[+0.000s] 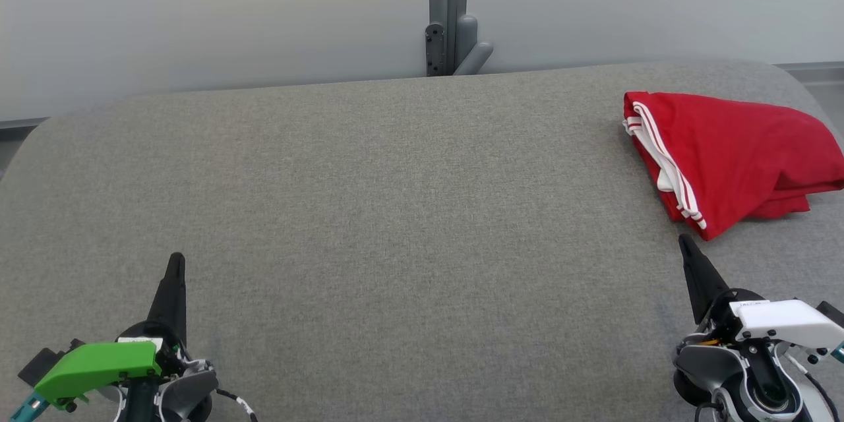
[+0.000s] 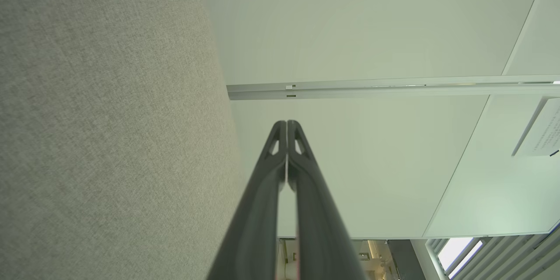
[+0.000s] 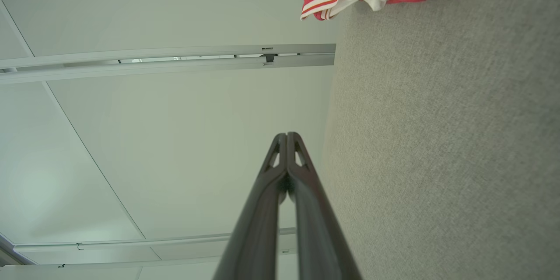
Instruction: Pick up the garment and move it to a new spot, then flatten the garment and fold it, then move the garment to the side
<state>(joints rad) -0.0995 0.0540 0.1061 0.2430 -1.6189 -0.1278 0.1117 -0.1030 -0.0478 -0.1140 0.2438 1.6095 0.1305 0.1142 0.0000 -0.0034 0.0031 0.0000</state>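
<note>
head view: a folded red garment (image 1: 732, 158) with white stripes lay at the far right of a grey fabric surface (image 1: 395, 211). the left gripper (image 1: 176, 262) and right gripper (image 1: 684, 242) sat low, both closed and empty, the right one's tip near the garment. left wrist view: the left gripper was closed beside the fabric. right wrist view: the right gripper was closed, the garment's striped edge ahead.
</note>
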